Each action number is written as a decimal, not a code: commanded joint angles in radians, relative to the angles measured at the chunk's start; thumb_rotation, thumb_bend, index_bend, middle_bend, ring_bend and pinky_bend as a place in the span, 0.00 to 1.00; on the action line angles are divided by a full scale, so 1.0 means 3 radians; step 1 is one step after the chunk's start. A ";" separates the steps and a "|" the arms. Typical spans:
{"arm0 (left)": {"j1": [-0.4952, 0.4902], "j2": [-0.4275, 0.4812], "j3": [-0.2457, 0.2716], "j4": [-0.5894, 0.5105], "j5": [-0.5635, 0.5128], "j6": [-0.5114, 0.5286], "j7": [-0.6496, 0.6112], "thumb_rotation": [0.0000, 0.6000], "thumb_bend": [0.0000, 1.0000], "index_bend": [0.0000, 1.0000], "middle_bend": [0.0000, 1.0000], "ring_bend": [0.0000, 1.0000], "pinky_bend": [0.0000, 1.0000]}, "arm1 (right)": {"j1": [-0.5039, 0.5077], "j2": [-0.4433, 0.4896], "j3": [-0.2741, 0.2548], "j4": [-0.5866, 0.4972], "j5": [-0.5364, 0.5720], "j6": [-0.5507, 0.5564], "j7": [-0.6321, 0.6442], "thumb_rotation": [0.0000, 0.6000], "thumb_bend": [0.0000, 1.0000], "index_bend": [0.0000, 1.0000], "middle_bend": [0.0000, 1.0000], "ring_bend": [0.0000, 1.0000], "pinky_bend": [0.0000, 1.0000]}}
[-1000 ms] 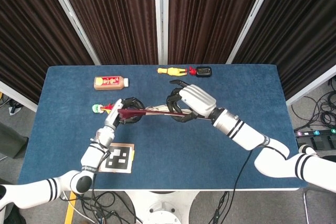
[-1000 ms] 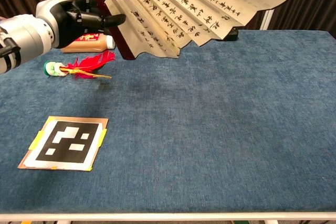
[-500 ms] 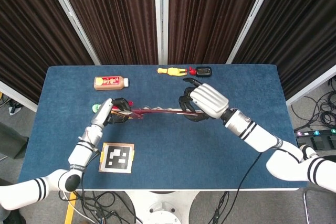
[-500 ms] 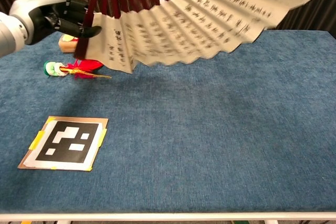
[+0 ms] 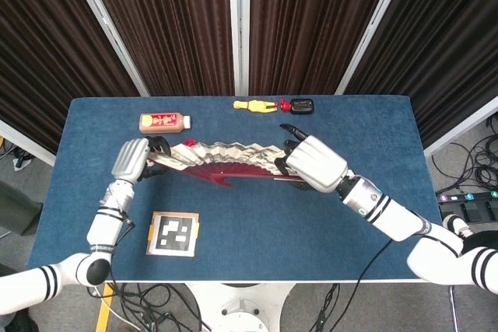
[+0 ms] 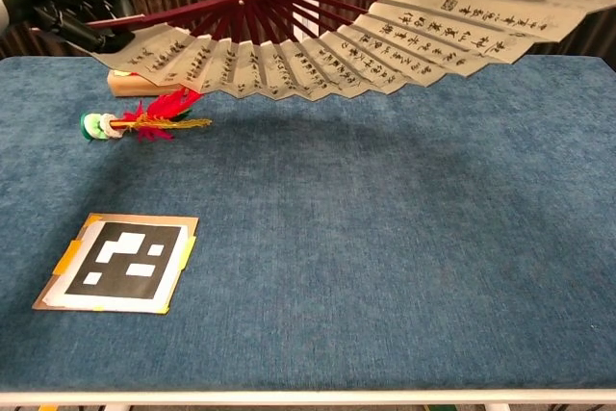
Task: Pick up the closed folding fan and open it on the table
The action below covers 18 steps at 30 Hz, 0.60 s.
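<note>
The cream paper folding fan with dark red ribs [image 6: 318, 55] is spread wide and held in the air above the blue cloth table [image 6: 385, 267], across the upper part of the chest view. Its long axis runs left to right between the hands. One end rib is clamped by the left hand [image 5: 131, 159] at centre left of the head view; the other end is gripped by the right hand [image 5: 315, 165]. The left end is nearer the tabletop.
</note>
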 commanded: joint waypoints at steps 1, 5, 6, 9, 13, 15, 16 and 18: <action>0.0008 -0.0047 0.0017 -0.0039 0.0004 0.0190 0.0250 1.00 0.45 0.60 0.60 0.47 0.43 | -0.0083 0.0066 -0.0032 -0.0171 0.0000 0.0025 -0.0388 1.00 0.96 0.88 0.76 0.39 0.09; -0.0006 -0.0153 0.0048 -0.0013 0.0052 0.0312 0.0480 1.00 0.45 0.58 0.60 0.47 0.43 | -0.0163 0.0051 -0.0050 -0.0219 0.0005 0.0092 -0.0732 1.00 0.96 0.88 0.76 0.39 0.08; -0.0017 -0.0191 0.0061 0.0011 0.0077 0.0329 0.0531 1.00 0.45 0.57 0.60 0.47 0.43 | -0.0192 0.0039 -0.0061 -0.0226 0.0000 0.0117 -0.0825 1.00 0.97 0.88 0.76 0.39 0.08; -0.0044 -0.0332 0.0078 0.0135 0.0165 0.0407 0.0619 1.00 0.45 0.53 0.59 0.47 0.43 | -0.0262 -0.0001 -0.0092 -0.0209 -0.0031 0.0186 -0.1061 1.00 0.98 0.88 0.76 0.39 0.07; -0.0079 -0.0542 0.0084 0.0386 0.0293 0.0492 0.0633 1.00 0.45 0.50 0.58 0.47 0.43 | -0.0343 -0.0066 -0.0135 -0.0170 -0.0036 0.0235 -0.1243 1.00 0.98 0.88 0.76 0.39 0.06; -0.0097 -0.0626 0.0084 0.0500 0.0335 0.0497 0.0623 1.00 0.44 0.50 0.57 0.47 0.43 | -0.0374 -0.0105 -0.0150 -0.0121 -0.0046 0.0257 -0.1325 1.00 0.98 0.88 0.76 0.39 0.06; -0.0104 -0.0658 0.0086 0.0549 0.0357 0.0503 0.0623 1.00 0.44 0.49 0.57 0.47 0.43 | -0.0389 -0.0125 -0.0152 -0.0101 -0.0047 0.0274 -0.1355 1.00 0.98 0.88 0.76 0.39 0.05; -0.0114 -0.0721 0.0089 0.0650 0.0394 0.0505 0.0616 1.00 0.43 0.48 0.57 0.47 0.43 | -0.0425 -0.0166 -0.0153 -0.0072 -0.0030 0.0307 -0.1384 1.00 0.98 0.88 0.76 0.39 0.04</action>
